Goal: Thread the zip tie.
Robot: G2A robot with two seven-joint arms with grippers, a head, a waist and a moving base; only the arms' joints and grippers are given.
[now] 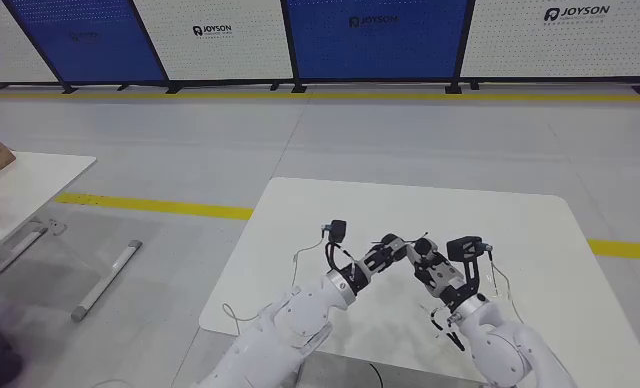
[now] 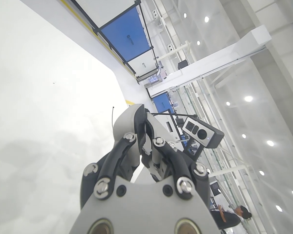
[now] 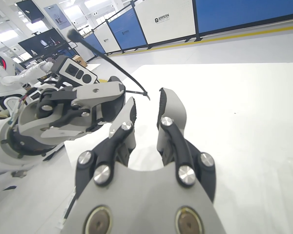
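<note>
The right gripper (image 3: pixel 147 96) sat closest to the lens in the right wrist view. Its two grey fingers with black pads were spread apart and held nothing.

Beneath both arms lay the white table (image 1: pixel 500 218), its matte top also showing in the right wrist view (image 3: pixel 234 103) and the left wrist view (image 2: pixel 39 74). Beyond it ran a grey floor with a yellow line (image 1: pixel 150 204) and a row of blue and white fence panels (image 1: pixel 380 33).

In the top view, the two arms met over the near middle of the table. The left gripper (image 1: pixel 392 250) and the right gripper (image 1: pixel 418 250) stood tip to tip, just beside each other and raised off the surface.

In the right wrist view, the left gripper (image 3: pixel 122 93) pointed across at the right gripper's fingertips, and its jaws were clamped on the black zip tie (image 3: pixel 107 60). Its own wrist view showed the fingers (image 2: pixel 144 113) pressed together, with a thin black strand (image 2: pixel 112 118) rising beside them.

A short run of the zip tie came out of the left gripper's tips and bent sharply in the space between the right gripper's spread fingers, with a gap showing on either side. From the bend, the long strap slanted up and away to its square head (image 3: pixel 73 35), held in the air above the left arm's wrist camera (image 3: pixel 77 71).
</note>
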